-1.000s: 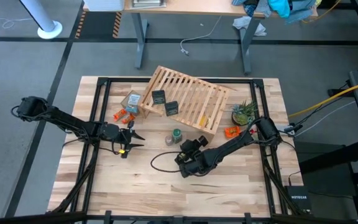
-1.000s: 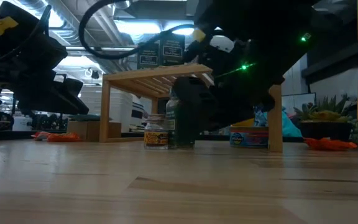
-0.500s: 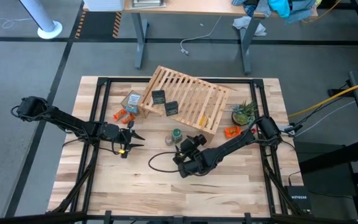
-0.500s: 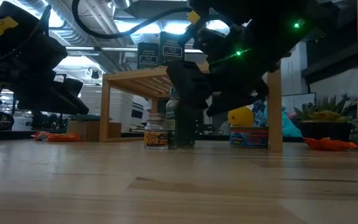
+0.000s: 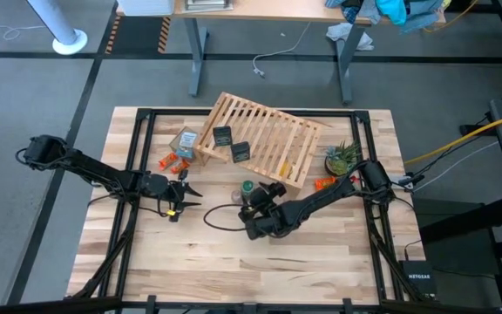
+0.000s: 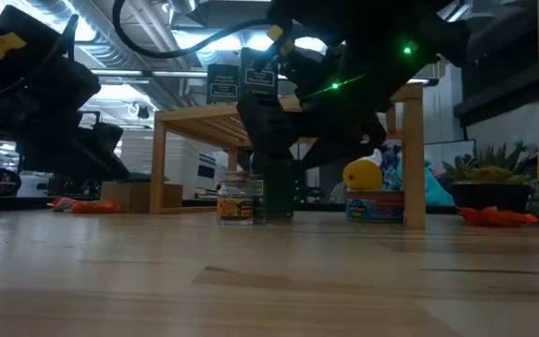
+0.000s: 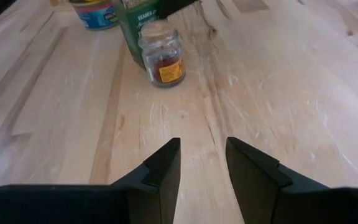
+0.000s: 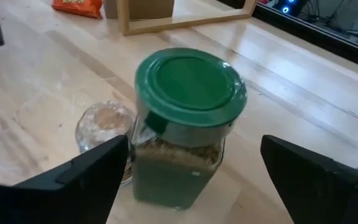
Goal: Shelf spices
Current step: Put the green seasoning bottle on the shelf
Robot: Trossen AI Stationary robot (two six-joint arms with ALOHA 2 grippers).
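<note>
The round green-lidded spice jar [image 8: 188, 124] stands upright on the pale wooden tabletop [image 5: 321, 253], just in front of the low edge of the light-wood slatted shelf [image 5: 264, 139]. Right beside it, touching or nearly so, stands the tiny clear glass jar [image 7: 163, 55] with reddish-brown contents and a cork-coloured top. Two dark squarish jars with pale labels [image 5: 223, 136] [image 5: 240, 151] already sit on the slats of the shelf, near its left end.

My right gripper [image 8: 191, 171] hangs over the green jar, with my two dark fingers [image 8: 89, 171] spread wide, one on each side of it. Neither pad is touching the jar; there is a clear gap on one side only, so I have hold of nothing. In the low view my right arm fills the space in front of the shelf, with the green jar under it.

My left gripper [image 7: 202, 163] waits well apart, over the left part of the table, pointing toward the two jars. Its fingers stand a little way apart with only bare wood between them, holding nothing.

Farther out, a tan cardboard box [image 5: 185, 141] sits at the left end of the shelf, with orange pieces [image 5: 172, 161] just beside it. A small green potted plant [image 5: 342, 157] is at the right end, and another orange piece [image 5: 324, 182] lies near it.
</note>
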